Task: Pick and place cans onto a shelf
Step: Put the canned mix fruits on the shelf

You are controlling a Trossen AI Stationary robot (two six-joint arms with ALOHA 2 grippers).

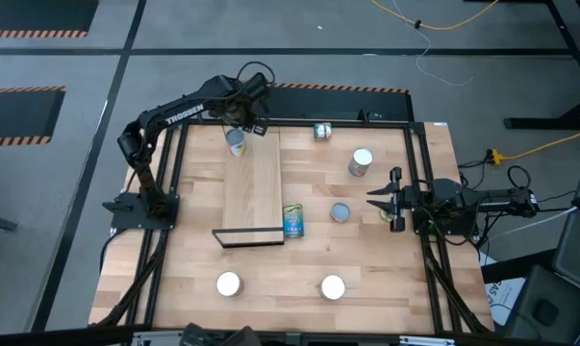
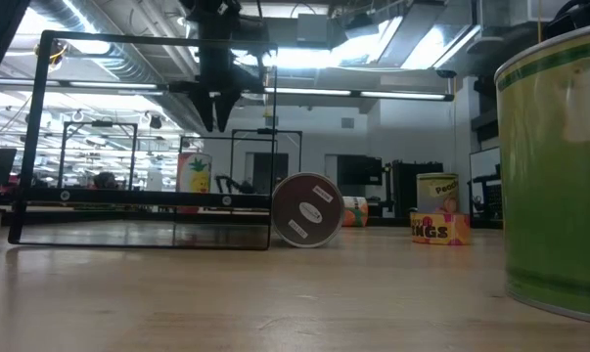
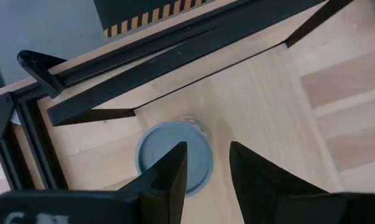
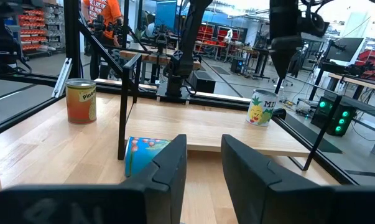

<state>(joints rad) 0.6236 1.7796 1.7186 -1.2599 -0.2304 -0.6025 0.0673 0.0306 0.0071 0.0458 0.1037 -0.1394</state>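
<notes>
Left gripper [image 1: 243, 123] above the far end of the shelf [image 1: 253, 183], jaws apart, gripping nothing. Directly beneath it, a grey-topped can [image 1: 236, 141] upright on the shelf's far end; in the left wrist view the same can [image 3: 173, 158] showing just past one finger [image 3: 165, 177], fingers clear of it. In the low view, that gripper [image 2: 219, 115] hanging well above the shelf [image 2: 143, 233].

Right gripper [image 1: 384, 200] off to the shelf's right, near the table's [image 1: 366, 259] right edge, raised and level, jaws parted and empty. Small can [image 1: 340, 212] between it and the shelf.

Blue-and-yellow can [image 1: 292, 221] on its side on the table, just beside the shelf's dark near end, at its right corner. Larger silver-topped can [image 1: 361, 162] well to the shelf's right, toward the far side. Another can [image 1: 322, 131] past the shelf's far right corner, near the table's back edge. Two white-topped cans [image 1: 229, 284] and [image 1: 332, 286] nearer than the shelf's dark end, well apart from each other.
</notes>
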